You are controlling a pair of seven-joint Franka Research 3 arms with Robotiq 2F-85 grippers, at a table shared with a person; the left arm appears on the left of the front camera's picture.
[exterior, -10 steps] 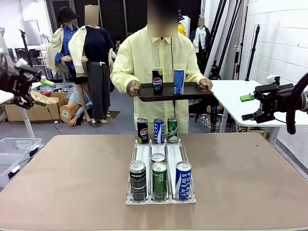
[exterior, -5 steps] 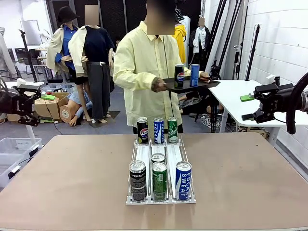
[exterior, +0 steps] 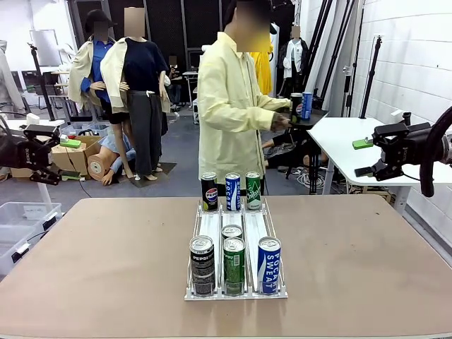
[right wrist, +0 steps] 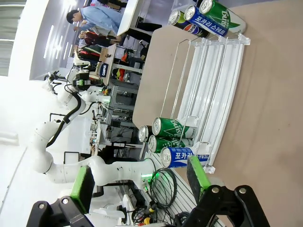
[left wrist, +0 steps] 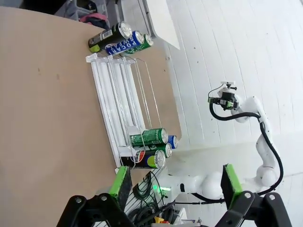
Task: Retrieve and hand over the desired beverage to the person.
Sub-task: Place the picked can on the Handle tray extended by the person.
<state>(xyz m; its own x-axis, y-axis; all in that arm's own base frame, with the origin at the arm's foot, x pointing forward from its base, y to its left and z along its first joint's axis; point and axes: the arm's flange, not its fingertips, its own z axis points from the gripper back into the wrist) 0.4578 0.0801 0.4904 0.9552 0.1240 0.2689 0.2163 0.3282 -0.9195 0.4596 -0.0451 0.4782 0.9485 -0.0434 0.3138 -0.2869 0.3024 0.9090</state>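
Turning away from the counter [exterior: 353, 254], the person [exterior: 229, 113] now stands side-on and has carried the black tray [exterior: 304, 119] with its two cans toward the white side table [exterior: 339, 138], while both arms hang back at the edges.

The left claw [exterior: 35, 152] and the right claw [exterior: 378, 152] each stand wide with nothing between the pads, well apart from the rack [exterior: 235, 244].

The likely trouble is choice: no drink has been signalled, so a reach now could take the wrong can. The cans also sit close together in narrow lanes, and wide fingers coming down could knock a neighbour over.

The front row holds a black cola can [exterior: 202, 265], a green can [exterior: 234, 265] and a blue can [exterior: 269, 263], all upright, with three more at the far end.
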